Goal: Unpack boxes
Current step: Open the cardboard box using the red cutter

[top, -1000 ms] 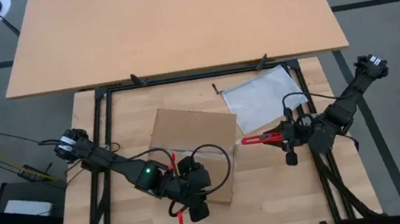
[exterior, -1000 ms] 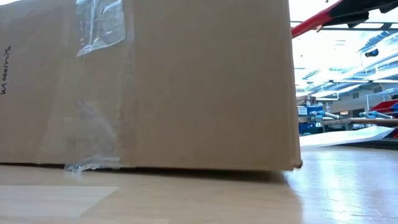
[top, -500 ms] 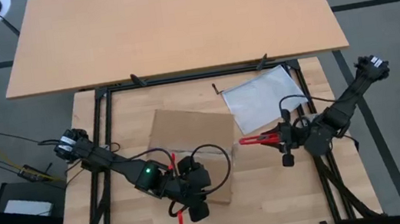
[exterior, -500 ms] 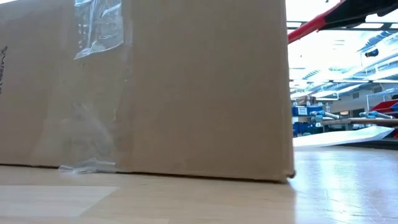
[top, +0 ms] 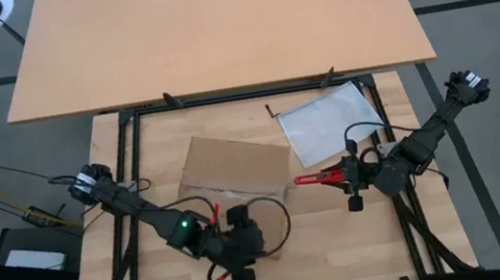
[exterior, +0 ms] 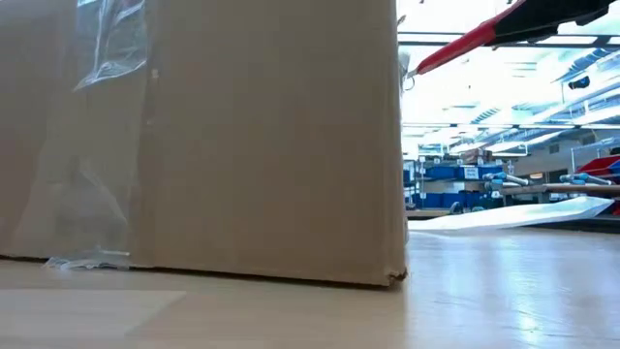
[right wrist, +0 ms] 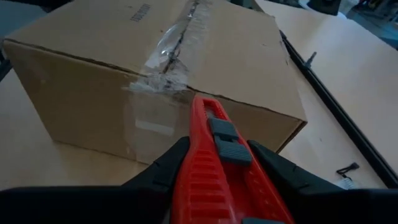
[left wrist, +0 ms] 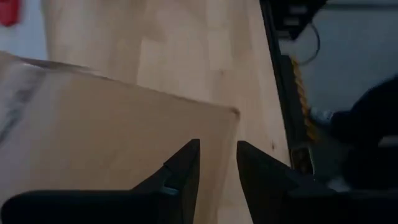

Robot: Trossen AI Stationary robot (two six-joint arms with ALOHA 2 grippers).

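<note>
Right gripper [right wrist: 217, 180] clamped on red cutter [right wrist: 214, 155], fingers [right wrist: 165, 165] pressed to either side of the handle; cutter tip aimed at carton [right wrist: 155, 68], just short of its taped side seam; in the high view, right gripper [top: 356, 174] beside the carton's right edge, cutter [top: 318, 176] level and pointing left toward it; in the low view, cutter [exterior: 465, 39] raised above the table, tip near the carton's upper corner.

Left gripper [left wrist: 217, 165] over the carton's near edge, fingers [left wrist: 183, 165] narrowly parted; whether pinching cardboard cannot be told; in the high view, left gripper [top: 237, 258] at the carton's near side, wrist covering that part of the top.

Carton [top: 234, 166] closed, centred on the wooden table [top: 341, 244], set askew; clear tape [right wrist: 171, 46] along the top seam and down the side; carton wall [exterior: 242, 136] resting on the table, tape strip [exterior: 107, 39] down it.

White bag [top: 325, 122] flat on the table, behind the right gripper, just beside the carton's far right corner.
</note>
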